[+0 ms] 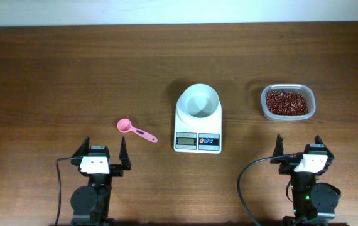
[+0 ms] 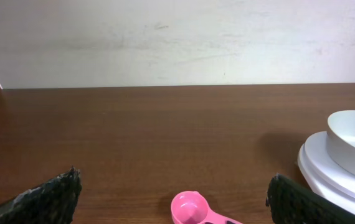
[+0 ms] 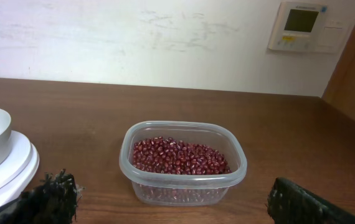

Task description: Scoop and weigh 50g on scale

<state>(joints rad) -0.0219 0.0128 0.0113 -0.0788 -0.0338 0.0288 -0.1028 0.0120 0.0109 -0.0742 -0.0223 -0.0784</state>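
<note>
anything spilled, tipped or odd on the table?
Nothing stands out. The beans all lie inside the clear tub, the bowl sits upright and empty on the scale, and the pink scoop lies to its left. No loose beans visible.

We see the small white digital scale at the middle of the brown surface, its grey display and red and blue buttons along the near edge. A round white bowl sits upright on its platform, showing a bare white inside. To its right, well apart, the dark red-brown beans lie heaped in a clear rectangular tub.
</note>
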